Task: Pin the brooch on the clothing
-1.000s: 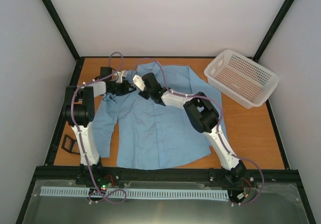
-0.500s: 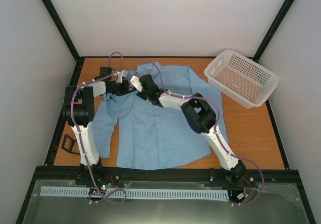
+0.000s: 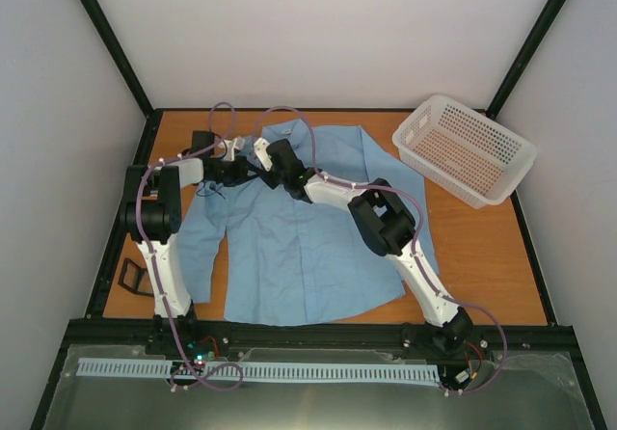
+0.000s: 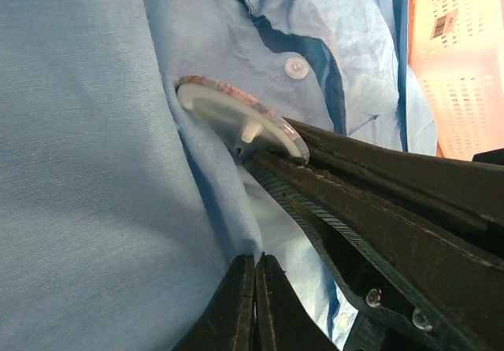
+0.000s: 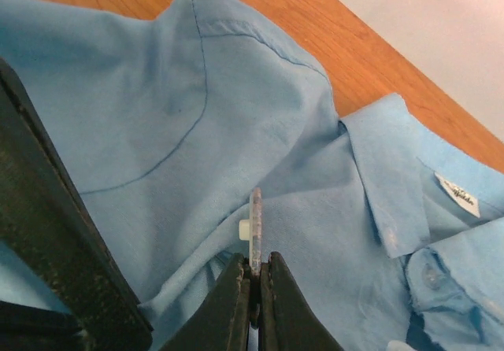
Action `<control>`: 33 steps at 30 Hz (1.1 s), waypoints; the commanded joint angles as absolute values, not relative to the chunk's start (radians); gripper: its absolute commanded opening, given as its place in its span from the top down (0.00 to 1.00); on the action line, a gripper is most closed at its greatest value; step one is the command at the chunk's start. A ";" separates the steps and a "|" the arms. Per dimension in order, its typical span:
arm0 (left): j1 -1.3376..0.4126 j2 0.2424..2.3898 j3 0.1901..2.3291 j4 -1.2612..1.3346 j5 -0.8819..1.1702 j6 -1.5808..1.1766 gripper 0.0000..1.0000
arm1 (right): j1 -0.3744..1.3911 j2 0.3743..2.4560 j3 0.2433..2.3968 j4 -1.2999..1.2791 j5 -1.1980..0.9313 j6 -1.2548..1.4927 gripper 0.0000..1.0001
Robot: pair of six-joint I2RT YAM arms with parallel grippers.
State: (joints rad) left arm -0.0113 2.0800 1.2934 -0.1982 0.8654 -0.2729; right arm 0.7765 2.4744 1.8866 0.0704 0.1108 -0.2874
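The right claw [image 5: 253, 276] has crept farther over the shirt [image 5: 157, 99] towards the left claw [image 4: 254, 280], and it grips the brooch [image 5: 254, 225] edge-on just ahead of its tips. The left claw looks pinched shut on a fold [image 4: 228, 209] of cloth right beside the disc. I'd keep that fold taut and press the post [image 4: 250, 133] squarely in, short of the collar [image 5: 386, 178] beyond.

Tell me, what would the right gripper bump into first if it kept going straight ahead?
The right gripper pinches the brooch edge-on, so the brooch leads. Straight ahead lies the light blue shirt, bunched cloth near its collar; it looks very close, though depth is unclear.
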 commanded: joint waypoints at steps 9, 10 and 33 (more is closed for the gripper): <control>-0.005 2.072 1.283 -0.110 0.936 -0.328 0.99 | 0.753 2.493 1.946 0.092 -0.014 -0.065 0.97; -0.005 2.075 1.284 -0.111 0.936 -0.328 0.99 | 0.752 2.496 1.954 0.089 -0.021 -0.055 0.97; 0.064 1.930 1.240 -0.136 0.953 -0.302 0.52 | 0.660 2.500 1.887 0.216 -0.336 0.234 0.97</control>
